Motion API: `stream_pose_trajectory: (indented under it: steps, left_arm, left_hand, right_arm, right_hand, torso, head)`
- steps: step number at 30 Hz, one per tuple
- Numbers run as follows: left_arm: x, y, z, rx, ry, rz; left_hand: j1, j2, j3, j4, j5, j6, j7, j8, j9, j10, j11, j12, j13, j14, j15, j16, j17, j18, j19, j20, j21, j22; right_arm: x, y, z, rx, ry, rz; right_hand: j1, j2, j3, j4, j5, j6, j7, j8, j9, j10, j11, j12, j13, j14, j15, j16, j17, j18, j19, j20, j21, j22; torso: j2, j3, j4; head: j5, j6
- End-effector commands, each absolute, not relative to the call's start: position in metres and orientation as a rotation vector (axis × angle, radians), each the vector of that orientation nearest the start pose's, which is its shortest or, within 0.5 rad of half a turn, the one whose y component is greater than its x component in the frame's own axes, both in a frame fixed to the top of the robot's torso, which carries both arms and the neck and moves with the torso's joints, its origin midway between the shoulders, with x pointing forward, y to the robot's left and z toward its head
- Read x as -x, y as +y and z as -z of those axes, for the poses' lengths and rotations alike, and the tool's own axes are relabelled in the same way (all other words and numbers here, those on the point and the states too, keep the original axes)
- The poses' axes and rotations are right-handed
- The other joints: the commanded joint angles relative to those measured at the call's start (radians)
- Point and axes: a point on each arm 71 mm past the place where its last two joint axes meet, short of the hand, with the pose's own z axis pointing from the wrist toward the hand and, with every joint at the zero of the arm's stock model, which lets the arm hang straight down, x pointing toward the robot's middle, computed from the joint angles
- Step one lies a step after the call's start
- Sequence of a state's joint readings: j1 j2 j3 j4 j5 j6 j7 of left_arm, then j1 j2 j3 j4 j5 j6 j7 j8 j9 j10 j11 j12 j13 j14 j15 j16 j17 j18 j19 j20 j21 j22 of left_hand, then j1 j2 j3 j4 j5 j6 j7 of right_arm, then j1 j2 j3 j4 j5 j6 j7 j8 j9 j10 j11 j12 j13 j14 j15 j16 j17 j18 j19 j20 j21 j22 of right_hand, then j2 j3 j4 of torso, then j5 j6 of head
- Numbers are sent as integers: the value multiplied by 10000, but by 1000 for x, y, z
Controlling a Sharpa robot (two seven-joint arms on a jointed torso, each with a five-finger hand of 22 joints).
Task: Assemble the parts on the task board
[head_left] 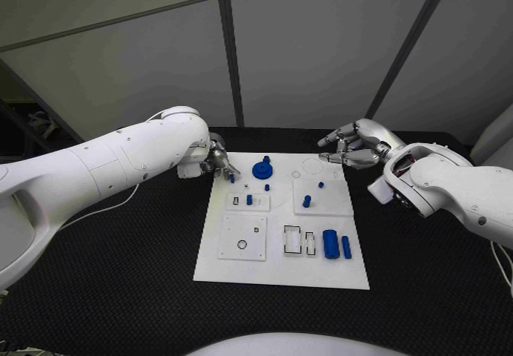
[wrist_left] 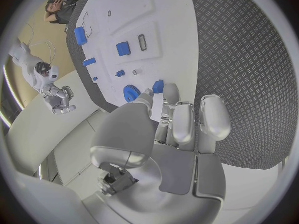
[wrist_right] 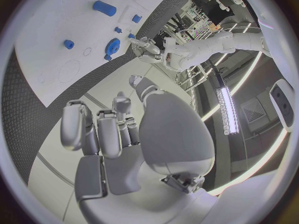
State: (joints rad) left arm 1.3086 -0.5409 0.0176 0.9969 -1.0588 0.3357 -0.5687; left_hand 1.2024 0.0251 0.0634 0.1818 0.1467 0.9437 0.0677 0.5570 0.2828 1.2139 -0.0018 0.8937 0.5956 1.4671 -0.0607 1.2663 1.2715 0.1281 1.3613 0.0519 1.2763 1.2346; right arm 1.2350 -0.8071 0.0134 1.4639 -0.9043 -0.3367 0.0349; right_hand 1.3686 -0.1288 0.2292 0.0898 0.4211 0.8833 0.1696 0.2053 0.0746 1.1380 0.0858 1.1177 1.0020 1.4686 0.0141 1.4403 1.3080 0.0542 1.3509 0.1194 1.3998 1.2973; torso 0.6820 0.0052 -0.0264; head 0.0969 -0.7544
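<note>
The white task board [head_left: 280,271] lies in the middle of the black table. My left hand [head_left: 217,162] hovers over its far left corner and holds thumb and finger apart just above a small blue part [head_left: 232,178]; the left wrist view shows that part [wrist_left: 158,86] at the fingertips, just beside the blue gear [wrist_left: 130,93]. The gear [head_left: 263,170] stands on the board's far edge. My right hand [head_left: 358,146] hangs over the far right corner, fingers loosely curved and apart, holding nothing.
More blue parts sit on the board: a thick cylinder [head_left: 331,244] with a thin one [head_left: 346,247] at the near right, a peg [head_left: 307,200] in the middle, a small piece [head_left: 249,199] left of it. Black matting surrounds the board.
</note>
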Motion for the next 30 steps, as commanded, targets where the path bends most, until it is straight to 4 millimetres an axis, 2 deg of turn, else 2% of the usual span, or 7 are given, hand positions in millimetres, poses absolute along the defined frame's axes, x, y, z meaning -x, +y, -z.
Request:
stream_pose_trajectory:
  steps: [1,5,10,11,18,23,30]
  left_arm:
    - [-578,219,186,2995,23544,2377]
    - [-577,218,186,3088,23573,2511]
    - [-577,219,186,3191,23510,2617]
    - [-577,219,186,3216,23496,2638]
    - [-577,222,185,3567,23298,2812]
    - [-574,225,183,3970,23145,3131]
    - [-564,229,180,4434,23034,3608]
  left_hand:
    - [351,132,238,-180,47,50,-32,-37,-31,-5,-76,4,-51,234,-57,46,8,-412,63,-48,-2,18]
    - [983,378,802,-614,-57,9,-53,-78,-78,-53,-101,-57,-141,232,-83,38,0,-414,66,-81,-12,37]
    - [1260,487,1461,-938,-255,-26,-36,-91,-115,-56,-92,-105,-244,233,-73,36,-4,-421,76,-82,-12,77]
    - [1340,487,1778,-1088,-335,-37,-25,-74,-113,-58,-86,-130,-290,233,-72,36,-5,-419,73,-84,-21,86]
    - [1170,181,2976,-1508,-412,-91,-14,92,0,-31,-74,-202,-478,236,-54,41,-4,-425,87,-63,-26,149]
    - [737,-251,4063,-1792,-388,-163,-14,323,191,62,-78,-219,-609,250,-42,69,17,-424,114,-76,-19,221]
    - [431,-496,4740,-1977,-287,-160,-52,523,347,221,-119,-132,-582,296,-87,170,106,-451,186,-86,48,337]
  right_arm:
    - [-510,-200,150,-3167,16347,-10039]
    - [-511,-200,150,-3164,16349,-10041]
    - [-511,-200,150,-3167,16352,-10036]
    - [-511,-200,150,-3167,16352,-10036]
    - [-511,-201,150,-3174,16346,-10023]
    - [-511,-201,150,-3175,16344,-10020]
    - [-511,-202,150,-3182,16337,-10005]
  right_hand:
    - [-78,39,16,70,55,44,-2,56,-14,-18,-50,-38,-15,491,-76,-59,590,152,-62,-14,-62,-9]
    - [-78,39,16,70,55,44,-2,56,-14,-18,-50,-38,-15,491,-76,-59,590,152,-62,-14,-62,-9]
    - [-69,48,24,70,67,43,-3,58,-16,-6,-51,-26,-2,494,-78,-58,595,151,-56,-15,-60,-3]
    - [-69,48,24,70,67,43,-3,58,-16,-6,-51,-26,-2,494,-78,-58,595,151,-56,-15,-60,-3]
    - [-69,48,24,70,67,43,-3,58,-16,-6,-51,-26,-2,494,-78,-58,595,151,-56,-15,-60,-3]
    - [-65,52,28,70,76,43,-4,60,-17,-2,-52,-22,1,494,-79,-59,595,152,-60,-16,-65,-10]
    - [-65,52,28,70,76,43,-4,60,-17,-2,-52,-22,1,494,-79,-59,595,152,-60,-16,-65,-10]
  torso:
    - [-2,2,-1]
    - [2,0,3]
    - [1,1,-2]
    - [3,0,0]
    - [-5,0,11]
    - [-6,3,12]
    - [-14,1,26]
  head:
    - [0,-9]
    - [1,-34]
    - [2,-43]
    - [5,-50]
    - [4,-52]
    - [18,-41]
    - [42,-45]
